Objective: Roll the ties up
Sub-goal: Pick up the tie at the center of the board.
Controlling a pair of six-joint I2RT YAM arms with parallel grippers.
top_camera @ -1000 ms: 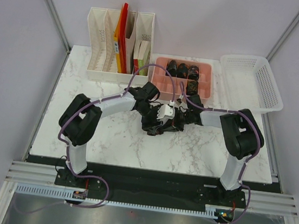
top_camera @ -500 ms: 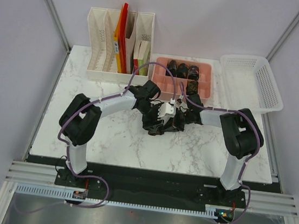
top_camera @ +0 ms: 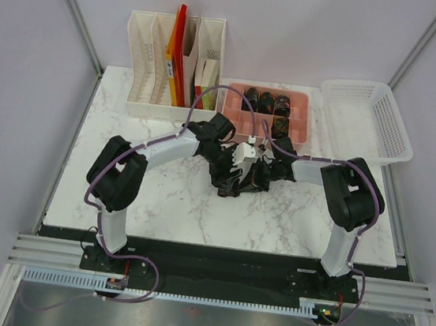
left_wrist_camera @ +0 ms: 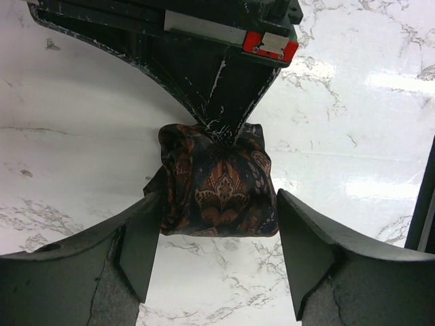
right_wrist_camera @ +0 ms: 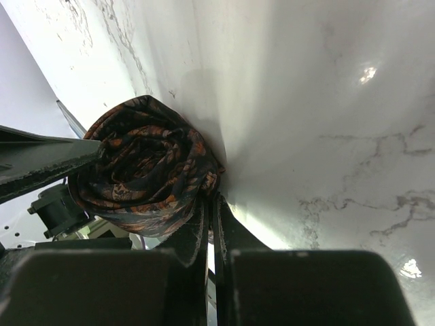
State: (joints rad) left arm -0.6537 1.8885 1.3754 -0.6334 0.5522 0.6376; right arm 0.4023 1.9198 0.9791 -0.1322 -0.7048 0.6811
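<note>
One of the ties point(left_wrist_camera: 217, 180) is a compact dark roll with a reddish pattern, lying on the marble table point(left_wrist_camera: 353, 136). My left gripper point(left_wrist_camera: 217, 198) is open, with a finger on each side of the roll and its pads close to the sides. My right gripper point(left_wrist_camera: 224, 129) is shut, its tips pinching the fabric at the roll's far edge. In the right wrist view the roll point(right_wrist_camera: 143, 173) sits just beyond that shut gripper point(right_wrist_camera: 213, 204). From above, both grippers point(top_camera: 231, 176) point(top_camera: 255, 174) meet mid-table and hide the roll.
A pink tray point(top_camera: 230, 125) behind the grippers holds several rolled ties point(top_camera: 267, 101). A white basket point(top_camera: 366, 121) stands at the back right. A white file organizer point(top_camera: 174, 66) with folders stands at the back left.
My left wrist has shifted slightly toward the back of the table and its jaws stand a little wider. The right arm and the roll have stayed put.
</note>
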